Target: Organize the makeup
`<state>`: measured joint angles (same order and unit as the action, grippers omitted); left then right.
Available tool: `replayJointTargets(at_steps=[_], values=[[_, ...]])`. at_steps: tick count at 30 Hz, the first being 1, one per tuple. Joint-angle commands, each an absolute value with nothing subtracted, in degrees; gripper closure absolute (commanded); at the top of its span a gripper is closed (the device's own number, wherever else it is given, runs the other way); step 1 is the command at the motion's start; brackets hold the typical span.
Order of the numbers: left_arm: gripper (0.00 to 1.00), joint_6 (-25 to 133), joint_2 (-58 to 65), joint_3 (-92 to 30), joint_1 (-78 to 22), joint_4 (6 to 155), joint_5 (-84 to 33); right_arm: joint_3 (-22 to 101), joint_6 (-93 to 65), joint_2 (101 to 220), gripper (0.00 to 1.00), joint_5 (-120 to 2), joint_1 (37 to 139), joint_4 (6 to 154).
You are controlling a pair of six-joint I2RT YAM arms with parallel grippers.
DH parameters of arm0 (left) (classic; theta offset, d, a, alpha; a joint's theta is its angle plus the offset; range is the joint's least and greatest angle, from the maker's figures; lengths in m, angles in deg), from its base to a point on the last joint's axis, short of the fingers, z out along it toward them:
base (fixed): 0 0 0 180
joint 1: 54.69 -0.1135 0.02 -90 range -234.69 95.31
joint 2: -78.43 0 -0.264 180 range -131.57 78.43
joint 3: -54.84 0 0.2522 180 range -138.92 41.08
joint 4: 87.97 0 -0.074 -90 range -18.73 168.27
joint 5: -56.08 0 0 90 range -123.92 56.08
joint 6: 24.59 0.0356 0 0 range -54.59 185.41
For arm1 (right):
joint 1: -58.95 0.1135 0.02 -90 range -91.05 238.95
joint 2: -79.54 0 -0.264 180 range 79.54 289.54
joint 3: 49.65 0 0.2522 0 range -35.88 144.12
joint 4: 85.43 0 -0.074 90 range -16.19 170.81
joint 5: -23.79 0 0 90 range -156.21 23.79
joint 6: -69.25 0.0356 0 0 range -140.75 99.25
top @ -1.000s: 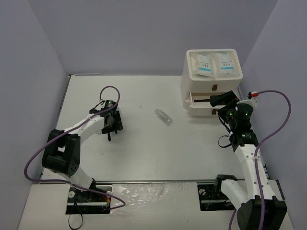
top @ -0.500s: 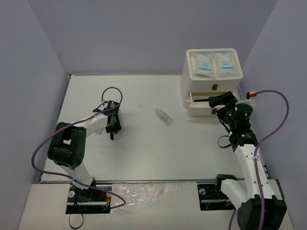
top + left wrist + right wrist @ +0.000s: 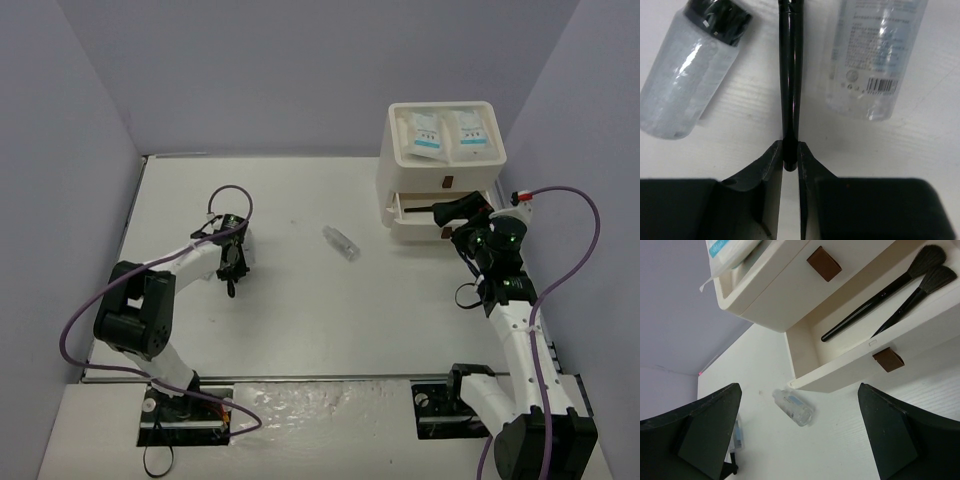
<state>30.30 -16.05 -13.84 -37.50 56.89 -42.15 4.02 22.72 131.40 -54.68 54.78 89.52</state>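
My left gripper [image 3: 790, 156] is shut on the end of a thin black brush [image 3: 791, 85] that lies on the table, seen from above at the left [image 3: 232, 262]. A clear vial with a black cap [image 3: 690, 65] lies to the brush's left and a clear vial with a barcode [image 3: 875, 55] to its right. My right gripper [image 3: 800, 432] is open and empty, in front of the open bottom drawer [image 3: 850, 375]. Two black brushes [image 3: 875, 295] lie in that drawer. Another clear vial [image 3: 793, 407] lies mid-table [image 3: 341, 243]. Two white sachets [image 3: 445, 133] lie on top of the box.
The white two-drawer box [image 3: 445, 180] with brown handles [image 3: 824, 263] stands at the back right of the white table [image 3: 300, 310]. Purple walls close in the left, back and right sides. A purple cable loops over each arm.
My left gripper has turned and drawn in narrower over the brush on the left of the table. The right arm has barely moved.
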Motion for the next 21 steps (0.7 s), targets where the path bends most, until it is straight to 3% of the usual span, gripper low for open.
replayJointTargets(at_steps=[1,7,12,15,21], values=[[1.0,30.4,-7.22,-15.72,-37.59,52.13,-45.27,5.56,18.99,130.6,0.0,-50.89,54.55,92.8],[1.0,33.77,1.28,-19.2,-37.33,50.29,-43.58,6.89,16.47,130.58,0.0,-47.42,54.69,92.99],[1.0,37.08,8.35,-18.96,-36.48,55.11,-35.33,8.56,14.37,131.19,0.0,-39.11,56.16,97.52],[1.0,39.49,12.16,-18.6,-33.33,59.37,-28.93,10.01,14.04,132.24,0.01,-35.05,60.71,99.78],[1.0,42.4,14.85,-22.04,-21.2,63.22,-27.05,14.16,12.92,136.84,0.06,-38.88,74.46,102.55]])
